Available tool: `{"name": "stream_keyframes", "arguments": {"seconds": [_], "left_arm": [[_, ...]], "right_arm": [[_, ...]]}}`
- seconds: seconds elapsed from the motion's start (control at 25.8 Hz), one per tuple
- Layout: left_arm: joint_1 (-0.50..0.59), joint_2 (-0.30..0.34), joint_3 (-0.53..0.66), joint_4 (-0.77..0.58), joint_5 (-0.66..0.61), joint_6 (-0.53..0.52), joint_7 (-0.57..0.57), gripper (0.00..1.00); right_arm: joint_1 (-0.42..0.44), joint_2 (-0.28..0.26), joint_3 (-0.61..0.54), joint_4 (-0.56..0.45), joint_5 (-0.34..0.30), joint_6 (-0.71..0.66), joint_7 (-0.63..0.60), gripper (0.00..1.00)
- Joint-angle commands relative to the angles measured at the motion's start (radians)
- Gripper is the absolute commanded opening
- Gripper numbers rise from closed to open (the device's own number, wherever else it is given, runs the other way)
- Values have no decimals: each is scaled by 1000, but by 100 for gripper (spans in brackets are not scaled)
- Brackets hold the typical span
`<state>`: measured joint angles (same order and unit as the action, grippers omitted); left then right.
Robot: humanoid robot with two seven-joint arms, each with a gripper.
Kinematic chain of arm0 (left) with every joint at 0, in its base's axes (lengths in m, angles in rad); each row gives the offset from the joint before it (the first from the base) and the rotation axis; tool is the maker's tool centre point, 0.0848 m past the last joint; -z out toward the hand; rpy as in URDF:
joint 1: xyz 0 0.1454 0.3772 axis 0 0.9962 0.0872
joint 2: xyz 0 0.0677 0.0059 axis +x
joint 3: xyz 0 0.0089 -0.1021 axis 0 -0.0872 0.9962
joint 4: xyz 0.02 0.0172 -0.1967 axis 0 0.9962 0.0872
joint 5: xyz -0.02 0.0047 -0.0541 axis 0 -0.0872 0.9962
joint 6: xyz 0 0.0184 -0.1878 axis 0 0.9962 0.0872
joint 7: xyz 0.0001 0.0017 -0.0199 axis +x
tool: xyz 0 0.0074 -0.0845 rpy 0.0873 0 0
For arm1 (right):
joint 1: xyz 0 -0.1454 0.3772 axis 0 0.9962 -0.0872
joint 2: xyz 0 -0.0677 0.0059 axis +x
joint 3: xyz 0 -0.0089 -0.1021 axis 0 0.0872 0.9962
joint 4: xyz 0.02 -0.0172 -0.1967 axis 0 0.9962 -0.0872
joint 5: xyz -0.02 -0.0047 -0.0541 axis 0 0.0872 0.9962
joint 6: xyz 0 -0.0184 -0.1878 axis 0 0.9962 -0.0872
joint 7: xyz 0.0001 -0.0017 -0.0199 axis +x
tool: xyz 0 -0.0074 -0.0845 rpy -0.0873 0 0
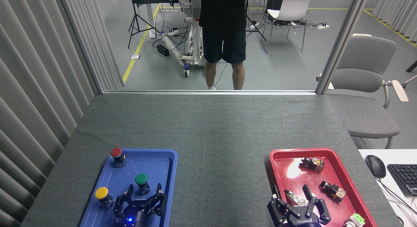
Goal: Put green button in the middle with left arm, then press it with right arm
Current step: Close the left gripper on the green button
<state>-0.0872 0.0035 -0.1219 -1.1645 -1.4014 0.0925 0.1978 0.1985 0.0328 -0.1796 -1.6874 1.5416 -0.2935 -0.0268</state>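
Observation:
The green button (141,182) stands upright in the blue tray (169,175), its dark-green cap on a small black base. My left gripper (144,191) is open just below it, fingertips level with the base on either side, not touching it that I can see. The middle (221,162) is bare dark grey felt between the two trays. My right gripper (291,191) is open at the bottom edge, over the near part of the red tray (277,162), nothing held.
A red button (117,156) and a yellow button (103,196) also stand in the blue tray. The red tray holds several small switch parts (312,163). A person's legs (224,67) stand beyond the table's far edge. A mouse (375,166) and keyboard lie at right.

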Motion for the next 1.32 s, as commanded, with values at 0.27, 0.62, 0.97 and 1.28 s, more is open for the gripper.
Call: {"name": "stream_keyframes", "arguments": {"seconds": [0.27,0.62,0.97,1.28], "left_arm": [[-54,-25,-2,80,30,-3,2,100],[-94,-28,-1,151,45,-2,2,100],[-103,-25,4,175,122,1,5,69],[-103,-23,2,178,122,0,15,34]], "right_arm": [[1,-1,-1,0,0,0,-2,100],[1,-1,-14,0,0,0,-2,100],[1,-1,-14,0,0,4,-2,100],[1,-1,-15,0,0,5,-1,100]]}}
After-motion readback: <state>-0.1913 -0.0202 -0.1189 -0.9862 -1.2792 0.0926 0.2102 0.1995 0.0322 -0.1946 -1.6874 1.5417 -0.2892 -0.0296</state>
